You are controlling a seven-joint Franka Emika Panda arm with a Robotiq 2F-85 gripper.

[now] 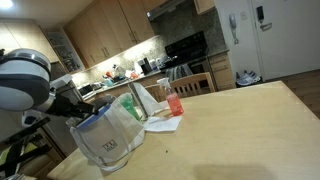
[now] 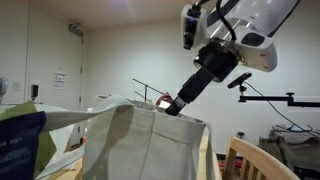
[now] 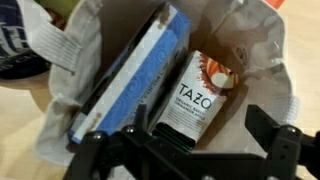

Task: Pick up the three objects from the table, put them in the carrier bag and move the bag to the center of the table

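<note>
Here, a whitish, canvas tote bag [image 1: 112,140] stands open on the pale wood table [image 1: 240,120], near the edge where the Franka arm [image 2: 200,80] is mounted, with a dark logo printed on its side. In an exterior view the arm slants down from the upper right, and its tip sits at the mouth of the bag. The wrist view looks straight into the bag, where two items sit side by side and touching on the bottom. One is a light-blue carton [image 3: 130,75], standing upright and reaching the bag's mouth. The other is a smaller red-and-white Tazo tea packet [image 3: 195,95], just beside it and label up. The dark fingers [image 3: 275,140] are spread wide at the lower edge of that view, above the bag's contents, and they grip nothing. Just behind the bag on the table stands a pink-red bottle [image 1: 175,100], with a white paper towel or napkin lying flat at its foot. Kitchen cabinets [image 1: 100,35] fill the background, and a wooden chair [image 2: 255,160] stands beside the table.
</note>
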